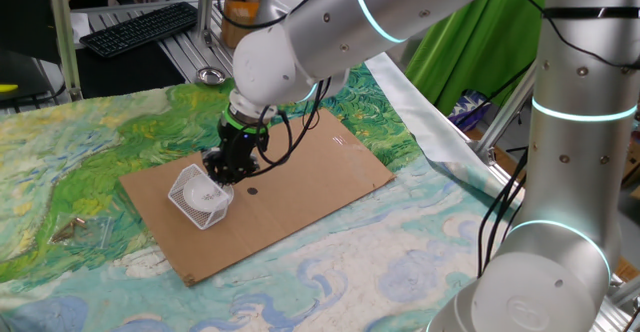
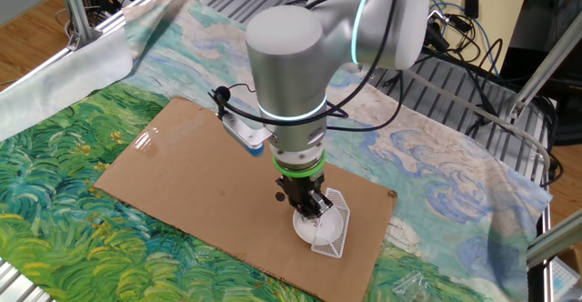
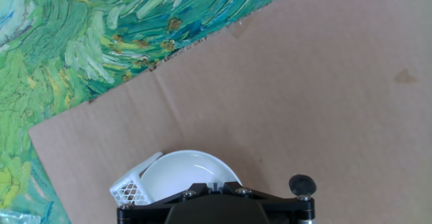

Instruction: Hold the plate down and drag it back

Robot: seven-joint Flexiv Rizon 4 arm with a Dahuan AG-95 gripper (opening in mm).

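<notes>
Black two-finger gripper (image 1: 222,169) lowered onto small round white shallow plate (image 3: 185,173) near one end of flat brown cardboard sheet (image 1: 310,162); finger spread not discernible, fingertips hidden behind gripper body in all views. Plate wedged partly inside white wire mesh basket (image 1: 192,204), basket pressed against plate's rim on side away from the arm and obstructing that edge. Cardboard laid on bench covered by green and blue painted-pattern cloth (image 1: 90,162); small shiny metal bowl (image 1: 210,75) and black keyboard (image 1: 140,27) well apart beyond cloth.

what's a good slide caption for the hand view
Hand directly over the white plate, beside a white mesh basket on a cardboard sheet.
</notes>
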